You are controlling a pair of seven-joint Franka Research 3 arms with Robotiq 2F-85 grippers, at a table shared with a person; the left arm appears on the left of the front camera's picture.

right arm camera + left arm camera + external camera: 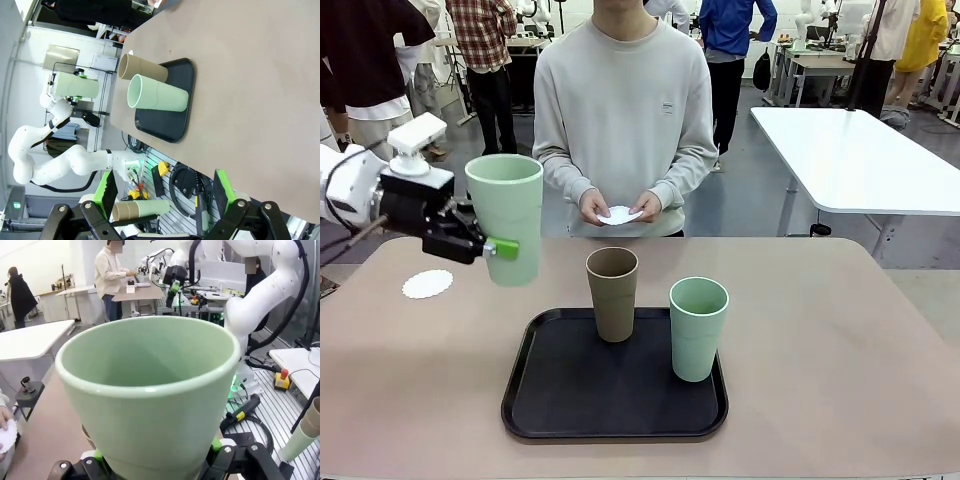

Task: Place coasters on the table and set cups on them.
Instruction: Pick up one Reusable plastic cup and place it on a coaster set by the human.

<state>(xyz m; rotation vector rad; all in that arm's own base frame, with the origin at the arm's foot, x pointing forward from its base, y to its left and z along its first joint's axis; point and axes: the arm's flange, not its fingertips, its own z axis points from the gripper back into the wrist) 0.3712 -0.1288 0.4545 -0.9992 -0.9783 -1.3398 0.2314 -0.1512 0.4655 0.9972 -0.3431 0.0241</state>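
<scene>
Beige table (pixel 860 160), grey floor (pixel 760 205)

L hand (pixel 155 456) round mint cup (pixel 150 390), upright.

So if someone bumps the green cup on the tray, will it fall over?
Probably quite easily: the green cup is tall and narrower at its base than its rim, so a push near the top would likely tip it. It looks empty, so probably light.
</scene>
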